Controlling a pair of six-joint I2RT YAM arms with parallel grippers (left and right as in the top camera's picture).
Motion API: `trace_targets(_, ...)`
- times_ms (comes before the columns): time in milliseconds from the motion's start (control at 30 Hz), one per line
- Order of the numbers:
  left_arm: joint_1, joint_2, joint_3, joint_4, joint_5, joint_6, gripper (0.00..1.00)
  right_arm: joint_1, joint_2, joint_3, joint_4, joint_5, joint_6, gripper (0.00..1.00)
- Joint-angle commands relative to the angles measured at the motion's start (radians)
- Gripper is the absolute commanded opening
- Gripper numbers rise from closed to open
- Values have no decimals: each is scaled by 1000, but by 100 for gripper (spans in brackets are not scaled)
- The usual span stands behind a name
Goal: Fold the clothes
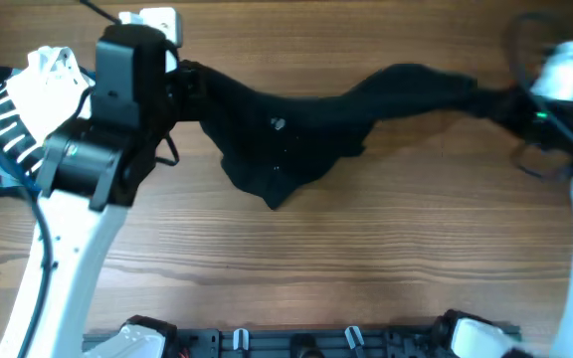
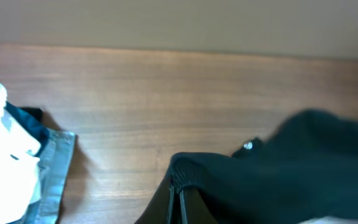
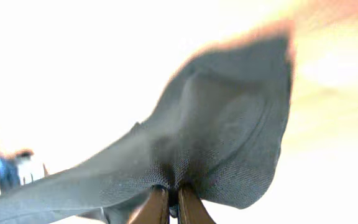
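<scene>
Black T-shirt (image 1: pixel 306 119) stretched over the wooden worktop (image 1: pixel 366 239) from 10 o'clock to 2 o'clock, left tool (image 2: pixel 180 202) pinched tight on its 10 o'clock end, right tool (image 3: pixel 173 208) pinched tight on its 2 o'clock end, loose middle sagging toward centre, other garments (image 1: pixel 28 99) at 9 o'clock.

A white garment (image 1: pixel 53 68) lies beside a striped garment (image 1: pixel 3 129) (far left).

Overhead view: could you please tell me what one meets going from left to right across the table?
Pile of white and striped garments → left gripper → black T-shirt, gripped at both ends → right gripper.
</scene>
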Motion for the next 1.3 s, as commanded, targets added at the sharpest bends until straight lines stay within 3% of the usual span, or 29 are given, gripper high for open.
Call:
trace_targets(0,-2,-106,9,15,-43,16,4,-69,-107,98,-20,-2,26,4)
trace_targets(233,-2,-290,9,24,-48,65,4,-84,-252,250,-112,-2,97,4)
trace_targets(500,-2,-447,9,76,-109,65,4,-84,-298,268,-156,-64,140,4)
trace_targets(700,-2,-292,9,153,-78,75,4,-83,-169,268,-62,-138,141,4)
trace_targets(867,-2,-49,29,431,7,224,4,-83,15,268,118,-204,93,4)
trace_targets(967,-6,81,158,519,30,283,4,-83,117,269,294,-356,105,4)
trace_targets(1133,-17,192,542,358,30,305,4,-98,153,269,501,-531,211,4)
trace_targets(1267,-16,187,676,183,29,309,4,-116,111,269,465,-491,198,4)
